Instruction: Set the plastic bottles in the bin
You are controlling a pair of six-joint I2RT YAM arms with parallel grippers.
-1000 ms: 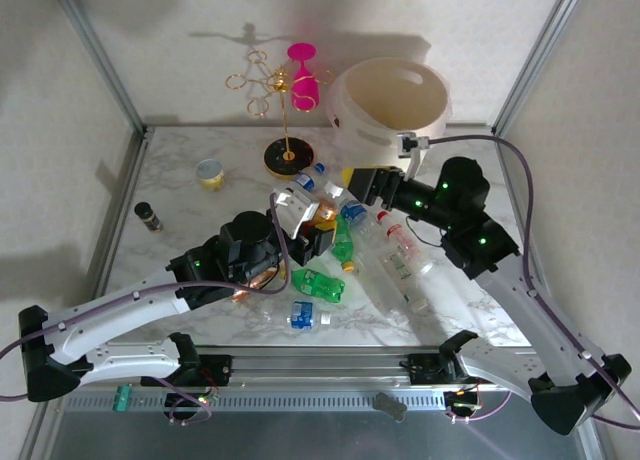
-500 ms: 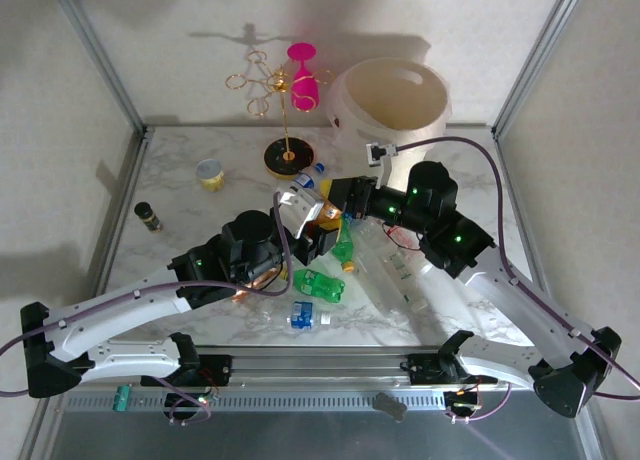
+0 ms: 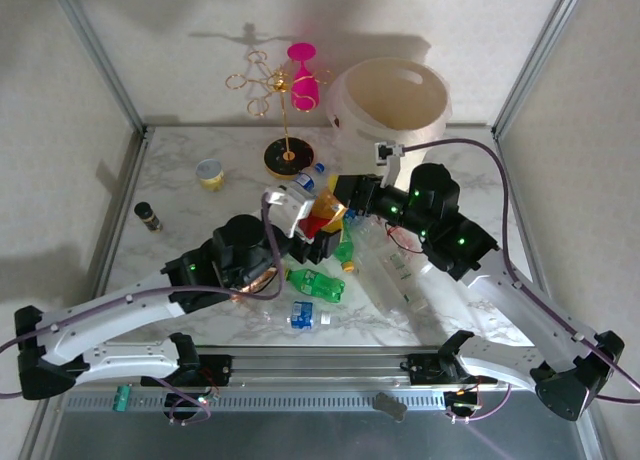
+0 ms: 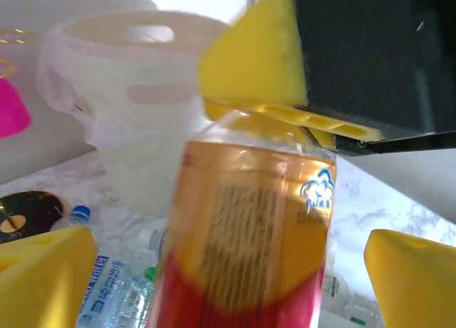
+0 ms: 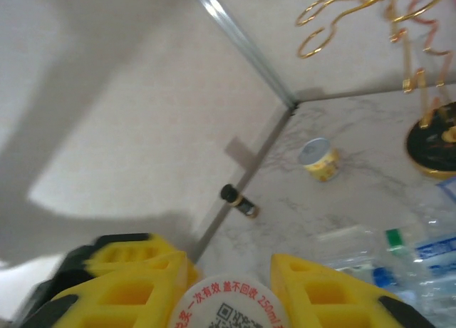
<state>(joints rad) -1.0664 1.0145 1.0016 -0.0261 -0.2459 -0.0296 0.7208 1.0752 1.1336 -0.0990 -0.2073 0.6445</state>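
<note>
1. The right fingers (image 5: 128,299) are clamped on the white cap end of a copper-brown bottle (image 4: 249,228). They hold it above the pile in the middle of the counter (image 3: 180,270).
2. The left fingers (image 4: 43,278) are spread wide. Their yellow pads stand clear on either side of the copper-brown bottle, not touching it.
3. Seen from above, the held bottle sits between the two wrists, near the counter's centre. It is well short of the bin (image 3: 345,115).
4. The bin stands upright at the far right corner of the counter, its mouth open to the top.
5. Under and beside the arms lie more bottles:
   - a green bottle (image 3: 316,283)
   - a clear bottle with a blue label (image 3: 300,318) near the front edge
   - long clear bottles (image 3: 400,270) under the right arm
   - a blue-capped bottle (image 3: 308,177) by the rack's base
6. A gold wire rack (image 3: 285,100) with a pink glass (image 3: 303,75) stands to the left of the bin.
7. A small yellow tub (image 3: 209,172) and a dark vial (image 3: 147,216) sit apart at the counter's left side.
</note>
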